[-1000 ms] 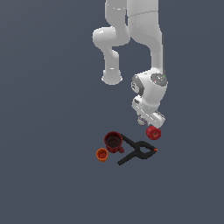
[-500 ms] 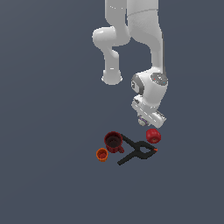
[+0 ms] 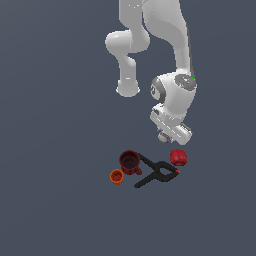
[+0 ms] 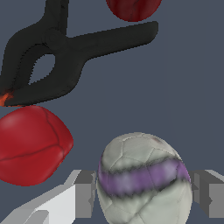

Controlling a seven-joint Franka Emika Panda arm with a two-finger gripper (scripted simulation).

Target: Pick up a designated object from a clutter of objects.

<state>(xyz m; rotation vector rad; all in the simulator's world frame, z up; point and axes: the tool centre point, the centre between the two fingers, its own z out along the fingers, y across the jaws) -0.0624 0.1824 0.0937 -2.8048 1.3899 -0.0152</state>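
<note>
The designated object, a grey-white ball point(image 4: 144, 183) with a purple band, sits between my gripper's point(image 4: 145, 194) grey fingers point(image 4: 85, 192), which are shut on it. In the exterior view the ball point(image 3: 163, 136) peeks out just under the white hand, above the clutter of objects. That clutter is a glossy red apple-like object point(image 3: 178, 157), a black spring clamp point(image 3: 156, 172), a dark red mug point(image 3: 130, 161) and a tiny orange cup point(image 3: 116, 176). The wrist view shows the apple-like object point(image 4: 33, 146) to the left of the ball and the clamp point(image 4: 65, 48) above and to the left of it.
The clutter lies on a plain dark grey floor point(image 3: 60, 200). The arm's white links point(image 3: 150, 30) rise over the scene behind the hand.
The hand has lifted slightly with the ball in it. The red apple-like object, partly covered before, now shows whole. The rest of the clutter has not moved.
</note>
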